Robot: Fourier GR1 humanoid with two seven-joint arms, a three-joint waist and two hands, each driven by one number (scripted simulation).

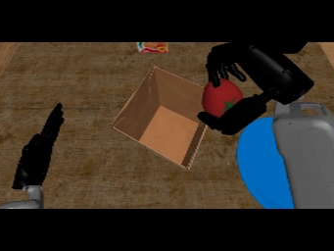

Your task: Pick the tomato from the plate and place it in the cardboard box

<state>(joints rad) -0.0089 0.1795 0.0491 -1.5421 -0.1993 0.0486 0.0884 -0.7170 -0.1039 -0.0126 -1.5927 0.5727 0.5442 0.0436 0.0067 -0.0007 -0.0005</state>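
Holding tomato (222, 98), right hand (262, 67) curled round it, at right rim of cardboard box (171, 128); box opening lies left, slightly nearer. Left hand (37, 152) open, idle at left.

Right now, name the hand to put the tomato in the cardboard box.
Right. The right hand holds the tomato at the cardboard box rim; the left hand rests open at left.
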